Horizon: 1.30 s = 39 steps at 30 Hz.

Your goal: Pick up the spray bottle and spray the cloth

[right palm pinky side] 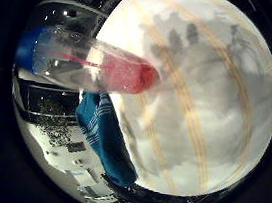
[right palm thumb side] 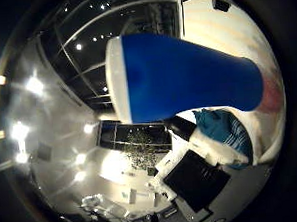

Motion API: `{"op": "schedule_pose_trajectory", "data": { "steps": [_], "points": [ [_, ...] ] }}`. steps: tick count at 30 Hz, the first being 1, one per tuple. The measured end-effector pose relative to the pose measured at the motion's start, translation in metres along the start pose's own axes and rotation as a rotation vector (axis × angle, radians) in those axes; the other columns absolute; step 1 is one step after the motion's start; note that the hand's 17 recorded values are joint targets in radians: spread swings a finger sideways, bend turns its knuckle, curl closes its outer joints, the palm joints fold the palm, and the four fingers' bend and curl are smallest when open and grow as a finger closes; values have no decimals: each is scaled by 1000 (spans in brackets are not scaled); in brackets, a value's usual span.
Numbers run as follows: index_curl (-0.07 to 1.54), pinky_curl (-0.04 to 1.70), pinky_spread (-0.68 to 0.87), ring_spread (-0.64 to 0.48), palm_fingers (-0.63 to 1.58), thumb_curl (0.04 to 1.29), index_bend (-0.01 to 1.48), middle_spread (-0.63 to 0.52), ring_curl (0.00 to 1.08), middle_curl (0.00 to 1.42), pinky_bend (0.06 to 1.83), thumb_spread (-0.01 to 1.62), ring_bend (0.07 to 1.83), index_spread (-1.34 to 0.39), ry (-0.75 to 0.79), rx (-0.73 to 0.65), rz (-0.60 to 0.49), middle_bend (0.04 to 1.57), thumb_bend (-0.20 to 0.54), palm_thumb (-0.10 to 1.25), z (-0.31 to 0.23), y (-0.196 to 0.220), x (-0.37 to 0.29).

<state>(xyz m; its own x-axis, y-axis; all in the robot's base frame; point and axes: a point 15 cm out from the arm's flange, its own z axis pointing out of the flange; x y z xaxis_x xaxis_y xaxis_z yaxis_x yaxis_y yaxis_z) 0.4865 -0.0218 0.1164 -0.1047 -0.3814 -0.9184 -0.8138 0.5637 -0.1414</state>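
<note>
Filling much of both palm views, 1 spray bottle (right palm pinky side: 88,62) sits close against the palm, its blue end (right palm thumb side: 187,76) nearest the thumb side and its long axis running out toward the red end over the white table (right palm pinky side: 231,68). None of the hand shows, so I cannot tell whether it is grasping the bottle, though that closeness suggests it is held. Farther off, 1 blue cloth (right palm pinky side: 106,138) lies at the table's edge, beyond and to one side of the bottle, apart from it.
</note>
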Motion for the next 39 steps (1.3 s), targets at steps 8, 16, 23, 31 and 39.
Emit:
{"op": "schedule_pose_trajectory", "data": {
  "steps": [8,16,23,31,39],
  "points": [
    [430,365,-311,-191,1250,365,360,-141,432,506,715,900,940,-354,-40,25,-25,708,-14,945,19,-13,-9],
    [608,447,-445,-170,1328,340,636,-143,478,561,944,979,1117,-348,-67,18,3,942,-17,955,26,-14,-6],
    [692,537,-335,-169,1340,373,905,-105,505,579,1094,1151,1233,-253,-130,-6,-1,1095,-1,1045,31,-15,-21],
    [703,668,-229,-162,1261,516,1062,-86,553,594,1260,1128,1389,-221,-139,2,-35,1237,-6,1099,23,-26,-33],
    [696,783,-184,-162,1221,616,1120,-83,563,584,1258,1085,1437,-207,-146,-69,-83,1291,-12,1078,22,-22,-53]
  ]
}}
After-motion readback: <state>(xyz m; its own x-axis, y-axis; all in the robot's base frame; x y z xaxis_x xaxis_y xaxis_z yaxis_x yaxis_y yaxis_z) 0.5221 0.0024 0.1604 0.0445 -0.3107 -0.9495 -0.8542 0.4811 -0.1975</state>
